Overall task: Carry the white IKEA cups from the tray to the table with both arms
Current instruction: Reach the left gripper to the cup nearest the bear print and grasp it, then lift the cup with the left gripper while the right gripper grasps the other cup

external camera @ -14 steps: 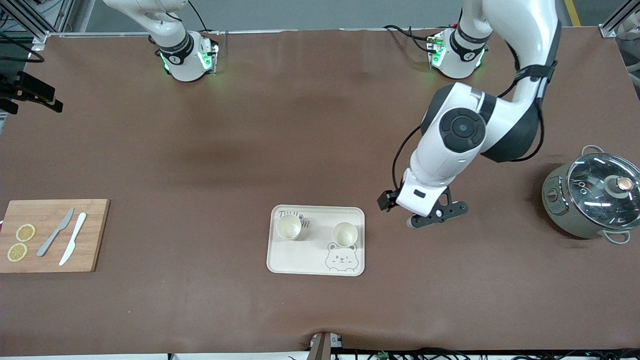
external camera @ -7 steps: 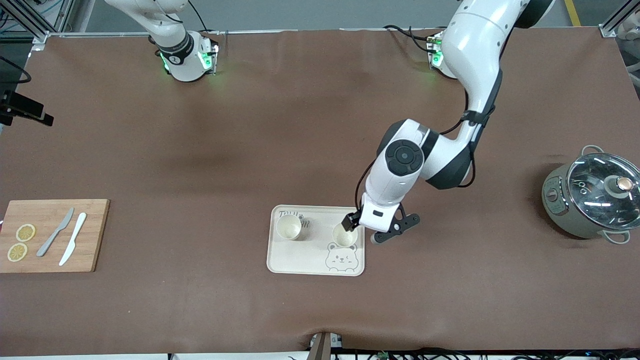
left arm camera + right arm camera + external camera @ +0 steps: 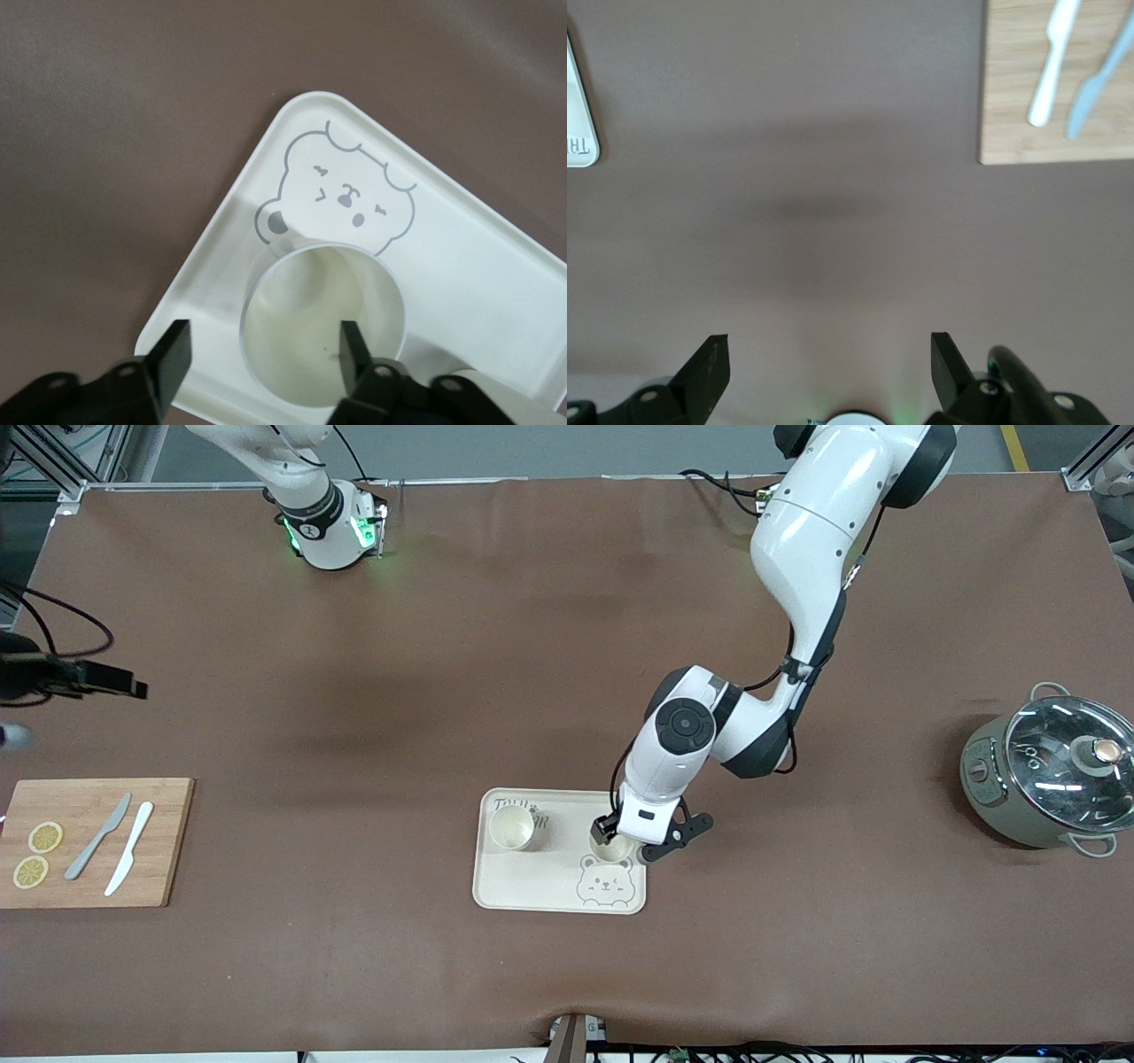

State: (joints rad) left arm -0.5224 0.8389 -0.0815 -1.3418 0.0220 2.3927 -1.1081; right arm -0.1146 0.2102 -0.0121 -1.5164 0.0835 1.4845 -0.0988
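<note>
Left gripper open astride cup rim, base hidden; right gripper open, empty.

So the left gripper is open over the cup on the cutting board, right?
Not quite. The left gripper is open over a cup, but that cup stands on the bear tray, not the cutting board. The left wrist view shows it.

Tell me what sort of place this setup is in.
Most likely a robotics lab staged as a kitchen: two arms bolted to a brown-covered table, with a bear tray, a cutting board and a lidded pot. The left claw is open over a white cup.
</note>
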